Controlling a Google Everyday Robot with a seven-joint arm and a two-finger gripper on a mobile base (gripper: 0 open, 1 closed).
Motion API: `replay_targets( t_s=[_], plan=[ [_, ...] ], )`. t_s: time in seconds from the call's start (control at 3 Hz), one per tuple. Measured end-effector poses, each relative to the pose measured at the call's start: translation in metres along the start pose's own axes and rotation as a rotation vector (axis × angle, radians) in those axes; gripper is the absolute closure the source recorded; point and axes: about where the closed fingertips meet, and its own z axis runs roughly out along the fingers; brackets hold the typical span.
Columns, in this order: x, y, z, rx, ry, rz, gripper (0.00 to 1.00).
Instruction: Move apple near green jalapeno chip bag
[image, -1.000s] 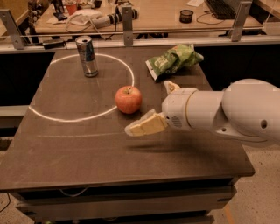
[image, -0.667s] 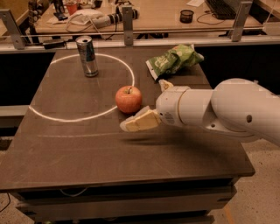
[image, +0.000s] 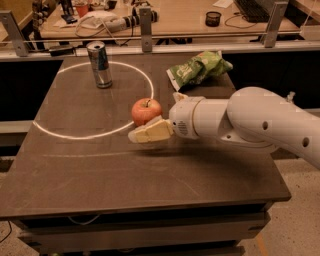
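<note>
I've got the apple (image: 146, 110) mid-table (image: 100, 170), on the right edge of the white ring (image: 60, 135), well apart from the green jalapeno chip bag (image: 197, 67) at back right. My gripper (image: 154, 115) is at the apple, fingers (image: 150, 132) spread apart, one just in front, one behind-right. I can't tell if they touch it. The silver can (image: 100, 65) stands at back left.

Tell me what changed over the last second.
The gripper slid left over the table, so its near finger now lies just in front of the apple. The fingers are open and hold nothing. The apple, green jalapeno chip bag and silver can stayed put.
</note>
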Motion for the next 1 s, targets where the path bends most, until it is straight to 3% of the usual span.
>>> replay_targets(
  t_s=[0.33, 1.0],
  plan=[
    [0.0044, -0.0004, 0.0113, -0.025, 0.000, 0.022, 0.00],
    [0.0046, 0.0032, 0.0157, -0.049, -0.002, 0.010, 0.41]
  ],
)
